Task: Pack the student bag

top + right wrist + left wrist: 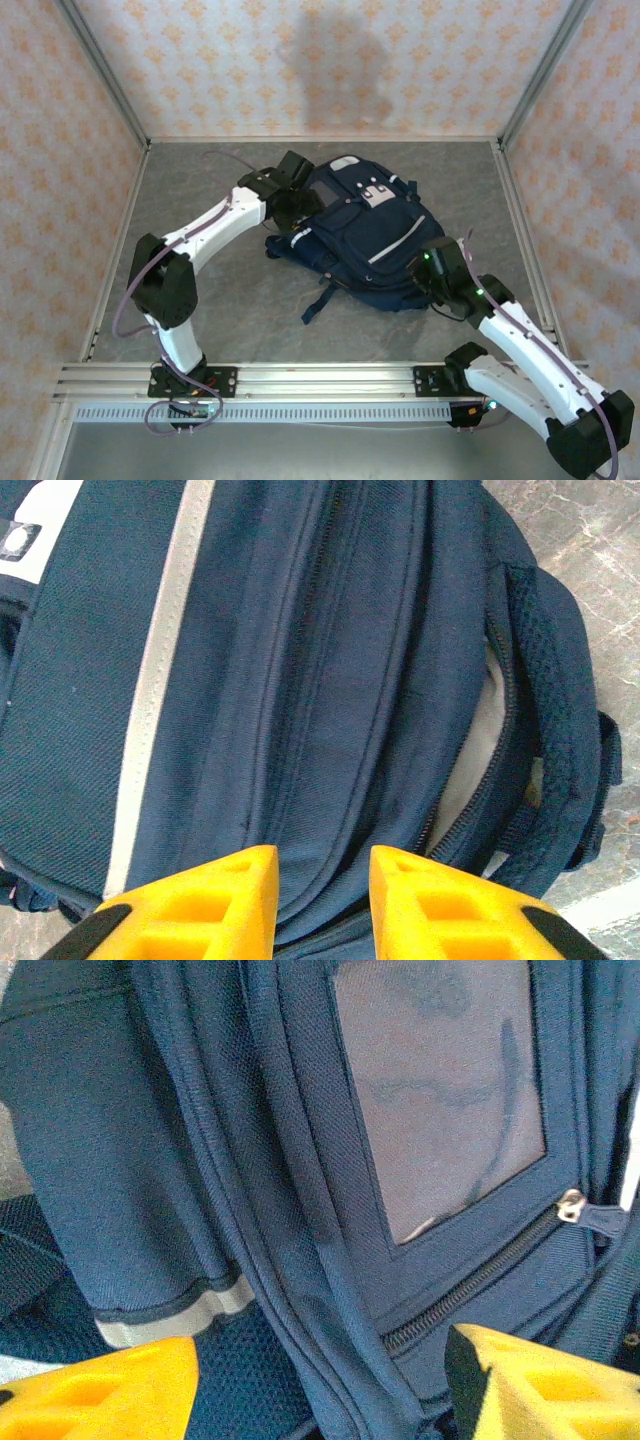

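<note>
While its two yellow fingers stand wide apart in the bottom corners of the left wrist view, their bases cut off by the frame edge, the left gripper (320, 1345) is open close against the student bag (250, 1160), a large dark navy fabric backpack with pale grey stripes. Whether it touches the cloth is hard to make out. Past the fingers lie a greyish square panel (440, 1090), its surface blurred, and a dark zip (470, 1285) with a small metal pull (572, 1205). The right gripper (318, 855) has its yellow fingers close together with a ridge of navy fabric running between them, but it cannot be told whether they pinch it. Beyond are a pale grey stripe (150, 700) and a padded mesh strap (555, 690). Seen from above, the bag lies front face up near the middle of the mottled grey table (230, 300), with the left arm at its far left side and the right arm at its near right corner. There, both sets of fingers are lost against the dark bag.
</note>
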Robot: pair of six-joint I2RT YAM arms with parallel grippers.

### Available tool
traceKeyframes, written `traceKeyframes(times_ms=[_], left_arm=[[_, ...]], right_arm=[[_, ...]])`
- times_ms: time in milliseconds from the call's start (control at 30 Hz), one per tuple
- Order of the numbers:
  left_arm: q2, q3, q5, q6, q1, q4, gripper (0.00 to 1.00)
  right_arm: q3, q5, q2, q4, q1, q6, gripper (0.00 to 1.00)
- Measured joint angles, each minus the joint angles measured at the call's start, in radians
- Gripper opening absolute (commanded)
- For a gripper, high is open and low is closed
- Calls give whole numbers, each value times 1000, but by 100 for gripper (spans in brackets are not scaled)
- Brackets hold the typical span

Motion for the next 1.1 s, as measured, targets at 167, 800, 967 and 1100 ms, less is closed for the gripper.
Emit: traceKeyframes(times_ms=[167, 800, 967, 1100], left_arm=[[-3, -21, 1, -43, 0, 41, 67], [106, -21, 0, -121, 0, 123, 55], [145, 1, -11, -138, 0, 148, 24], [145, 2, -31, -142, 0, 169, 1]], right_arm=[[-30, 0, -5, 8, 0, 22, 30], [-67, 0, -6, 83, 0, 44, 32], [-81, 10, -7, 97, -6, 32, 33], [-81, 14, 1, 98, -55, -8, 32]])
